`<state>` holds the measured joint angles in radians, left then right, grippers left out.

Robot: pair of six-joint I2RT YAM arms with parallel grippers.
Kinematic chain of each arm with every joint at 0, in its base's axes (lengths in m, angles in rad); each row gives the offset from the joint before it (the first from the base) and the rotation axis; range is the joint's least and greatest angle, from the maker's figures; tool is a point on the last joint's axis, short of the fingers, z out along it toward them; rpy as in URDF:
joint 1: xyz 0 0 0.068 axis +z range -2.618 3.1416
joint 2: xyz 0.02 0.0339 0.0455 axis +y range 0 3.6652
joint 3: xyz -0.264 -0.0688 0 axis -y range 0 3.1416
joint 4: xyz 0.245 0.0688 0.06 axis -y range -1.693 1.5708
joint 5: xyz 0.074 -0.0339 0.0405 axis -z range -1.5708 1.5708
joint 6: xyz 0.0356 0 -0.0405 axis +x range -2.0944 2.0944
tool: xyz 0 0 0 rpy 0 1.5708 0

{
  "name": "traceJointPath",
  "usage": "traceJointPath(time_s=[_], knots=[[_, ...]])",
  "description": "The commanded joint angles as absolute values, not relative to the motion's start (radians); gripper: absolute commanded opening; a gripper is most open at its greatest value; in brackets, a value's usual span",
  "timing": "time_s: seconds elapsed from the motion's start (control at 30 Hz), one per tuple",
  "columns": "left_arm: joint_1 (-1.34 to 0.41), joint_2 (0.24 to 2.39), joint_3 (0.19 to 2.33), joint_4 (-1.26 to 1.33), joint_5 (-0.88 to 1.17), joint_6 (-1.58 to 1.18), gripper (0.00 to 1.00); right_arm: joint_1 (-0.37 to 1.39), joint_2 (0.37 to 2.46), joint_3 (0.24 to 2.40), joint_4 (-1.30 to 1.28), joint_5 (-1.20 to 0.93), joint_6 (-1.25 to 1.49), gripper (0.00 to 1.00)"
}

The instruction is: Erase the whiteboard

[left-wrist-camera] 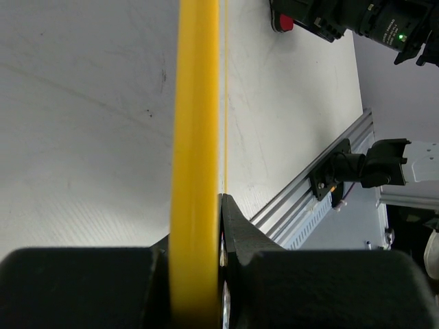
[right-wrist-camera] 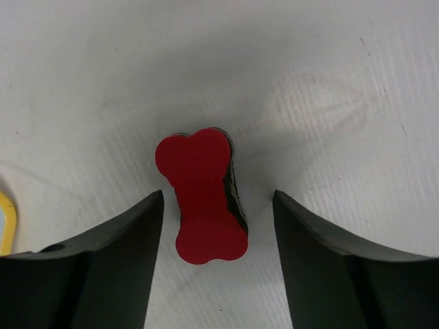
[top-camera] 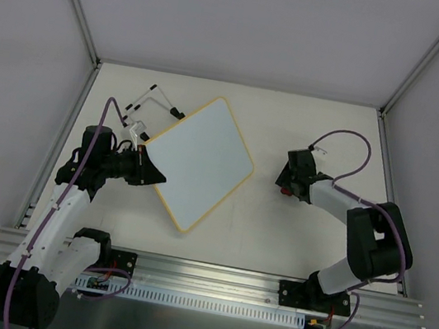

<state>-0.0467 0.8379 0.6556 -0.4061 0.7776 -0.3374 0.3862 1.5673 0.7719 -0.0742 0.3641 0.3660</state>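
Observation:
The whiteboard (top-camera: 203,162) is held up off the table, turned like a diamond, a little left of the middle, and its white face looks blank. My left gripper (top-camera: 148,168) is shut on the board's left corner. In the left wrist view the yellow frame (left-wrist-camera: 195,137) runs edge-on between the left gripper's (left-wrist-camera: 199,226) jaws. The red bow-shaped eraser (right-wrist-camera: 202,195) lies on the table to the right of the board. My right gripper (right-wrist-camera: 218,199) stands open over it, a finger on each side, neither touching it. In the top view the eraser (top-camera: 286,191) shows just under the right gripper (top-camera: 289,182).
A black-and-white wire stand (top-camera: 152,104) lies behind the board's left corner. A metal rail (top-camera: 210,276) runs along the near edge. Grey walls with slanted posts close in the table's left, back and right.

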Motion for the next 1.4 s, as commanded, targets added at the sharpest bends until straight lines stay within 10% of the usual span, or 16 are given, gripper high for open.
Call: traceJointPath(time_s=[0.0, 0.23, 1.37], knots=[[-0.054, 0.825, 0.698, -0.373, 0.749, -0.285, 0.0, 0.38, 1.511, 0.778, -0.091, 0.397, 0.368, 0.71], [-0.054, 0.834, 0.748, -0.371, 0.746, -0.265, 0.0, 0.382, 1.324, 0.75, -0.098, 0.351, 0.249, 0.98], [-0.046, 0.956, 0.816, 0.457, 0.509, -0.515, 0.0, 0.374, 0.965, 0.614, -0.163, 0.195, 0.101, 0.96]])
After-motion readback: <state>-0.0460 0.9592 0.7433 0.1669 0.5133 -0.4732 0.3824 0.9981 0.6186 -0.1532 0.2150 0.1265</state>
